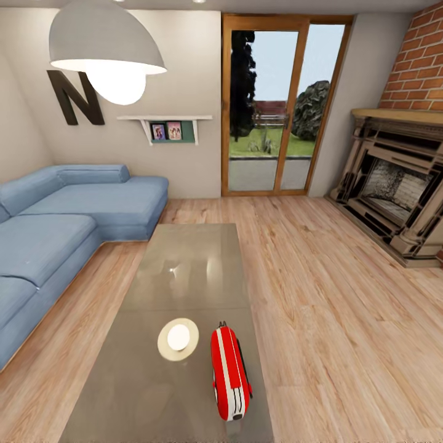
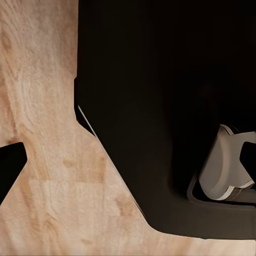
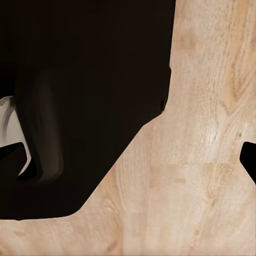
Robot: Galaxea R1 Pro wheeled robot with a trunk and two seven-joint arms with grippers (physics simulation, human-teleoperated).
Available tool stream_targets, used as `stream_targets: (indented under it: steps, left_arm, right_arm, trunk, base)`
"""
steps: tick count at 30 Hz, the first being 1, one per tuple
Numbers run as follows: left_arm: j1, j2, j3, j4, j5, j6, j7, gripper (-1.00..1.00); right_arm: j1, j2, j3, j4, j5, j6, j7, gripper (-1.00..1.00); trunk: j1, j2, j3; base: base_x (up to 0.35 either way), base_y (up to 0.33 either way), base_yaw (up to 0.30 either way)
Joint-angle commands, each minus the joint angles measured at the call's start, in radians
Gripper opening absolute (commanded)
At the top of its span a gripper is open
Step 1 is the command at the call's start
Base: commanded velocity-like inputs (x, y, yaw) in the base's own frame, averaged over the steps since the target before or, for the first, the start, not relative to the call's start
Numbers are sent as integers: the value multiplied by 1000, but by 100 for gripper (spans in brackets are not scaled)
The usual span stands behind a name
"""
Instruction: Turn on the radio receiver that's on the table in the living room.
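On our long glossy grey-brown bench point(image 1: 184, 271), the small red white-banded radio point(image 1: 230, 373) stands near the right edge beside a round cream disc point(image 1: 178, 339); we cannot tell either claw's opening.

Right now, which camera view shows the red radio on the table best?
The head view: the radio receiver lies whole on the table, beside a cream disc. Both wrist views look down at the wood floor and the robot's dark body, not at the radio.
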Motion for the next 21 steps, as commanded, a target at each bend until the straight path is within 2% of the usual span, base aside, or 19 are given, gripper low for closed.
stream_targets:
  steps: [1,21]
  left_arm:
    - [0,0,0,0,0,0,0,100]
    - [0,0,0,0,0,0,0,100]
  right_arm:
    - [0,0,0,0,0,0,0,100]
    - [0,1,0,0,0,0,0,100]
  trunk:
    - [0,0,-2]
    - [0,0,-34]
  base:
    - [0,0,0]
    - [0,0,0]
